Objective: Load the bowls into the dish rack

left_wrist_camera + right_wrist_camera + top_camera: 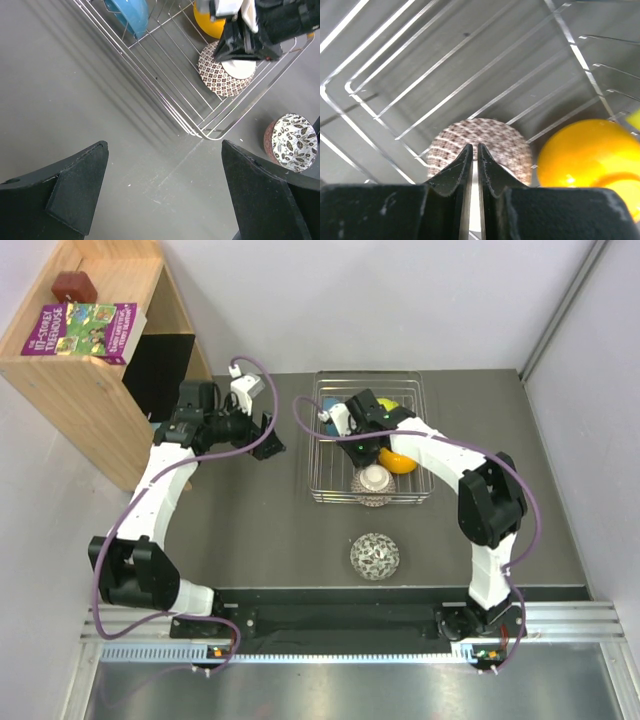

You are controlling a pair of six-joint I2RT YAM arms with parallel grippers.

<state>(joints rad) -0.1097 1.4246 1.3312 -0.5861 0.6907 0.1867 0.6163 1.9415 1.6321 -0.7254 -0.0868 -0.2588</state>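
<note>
The silver wire dish rack (322,445) (165,95) stands at the table's back centre. Inside it are a yellow-green bowl (388,404), an orange bowl (399,462) (585,155), a blue bowl (132,12) and an upturned lattice-patterned bowl (374,487) (216,79) (492,132). My right gripper (367,460) (474,147) hangs shut just above the lattice bowl's white foot, with nothing between its fingers. A pinkish-red bowl with a leaf-print inside (375,556) (292,141) sits upright on the table in front of the rack. My left gripper (268,437) (164,150) is open and empty over bare table, left of the rack.
A wooden shelf (90,360) stands at the back left with a purple book (85,328) and a dark red object (74,285) on top. Walls close in behind and to the right of the table.
</note>
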